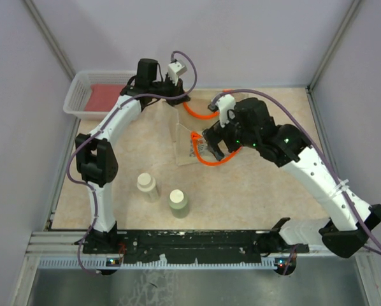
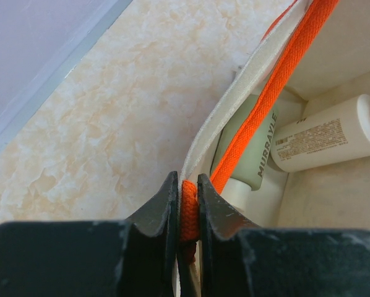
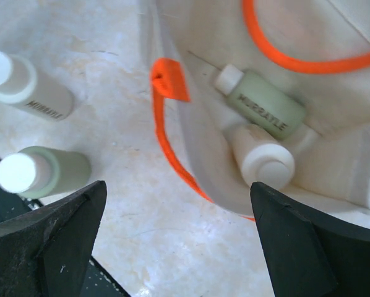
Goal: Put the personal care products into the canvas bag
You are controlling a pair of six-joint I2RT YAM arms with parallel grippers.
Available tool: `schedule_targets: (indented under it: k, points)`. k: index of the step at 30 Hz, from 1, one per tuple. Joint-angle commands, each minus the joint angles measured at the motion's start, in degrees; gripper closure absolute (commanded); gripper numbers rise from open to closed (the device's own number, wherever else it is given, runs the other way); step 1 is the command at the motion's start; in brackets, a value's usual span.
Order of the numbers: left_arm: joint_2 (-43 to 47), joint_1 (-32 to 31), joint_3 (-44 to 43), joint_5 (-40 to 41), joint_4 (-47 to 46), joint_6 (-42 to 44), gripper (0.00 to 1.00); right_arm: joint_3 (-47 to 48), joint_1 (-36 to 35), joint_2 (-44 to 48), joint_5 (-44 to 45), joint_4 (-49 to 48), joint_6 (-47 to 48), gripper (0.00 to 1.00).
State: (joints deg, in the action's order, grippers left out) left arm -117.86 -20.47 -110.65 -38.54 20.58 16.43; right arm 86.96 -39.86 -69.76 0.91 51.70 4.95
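Top external: beige marbled tabletop (image 1: 241,197) between pale grey walls (image 1: 18,64)

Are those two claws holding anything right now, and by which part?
The left gripper pinches an orange handle of the canvas bag, near the bag's rim. The right gripper hangs open above the bag, holding nothing.

From above, the right arm (image 1: 315,169) hides the 2 bottles (image 3: 268,111) lying inside the canvas bag (image 1: 183,143).

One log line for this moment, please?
left claw: shut on handle | right claw: open over canvas bag | bagged: two bottles | on table: two bottles
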Motion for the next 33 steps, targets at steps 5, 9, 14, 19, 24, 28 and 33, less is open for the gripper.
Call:
schedule_targets:
  k: [5,9,14,19,24,28,33]
  points:
    - [-0.22,0.27,-0.96,-0.09,0.53,-0.81,1.00,3.40,-12.51,-6.20,-0.57,-2.76,3.29,0.01]
    - [0.69,0.34,-0.79,-0.02,1.22,-0.28,1.00,4.20,-15.85,-10.02,-2.01,-2.93,5.13,0.01]
    - [0.99,0.34,-0.83,-1.08,1.78,0.18,1.00,4.78,-18.32,-14.81,-4.47,-4.07,8.14,0.01]
    - [0.67,0.47,-0.47,-1.73,1.59,0.40,1.00,6.80,-20.03,-20.90,-7.48,-4.78,9.74,0.01]
    - [0.84,0.60,0.14,-1.89,0.99,0.71,1.00,8.73,-21.35,-24.00,-10.97,-4.00,10.25,0.01]
    - [0.75,0.87,0.32,-2.04,1.21,0.80,1.00,8.86,-21.86,-25.45,-13.79,-2.12,9.78,0.01]
    - [1.16,0.87,1.17,-2.01,0.60,0.64,1.00,5.47,-22.82,-25.92,-15.67,-1.17,9.06,0.01]
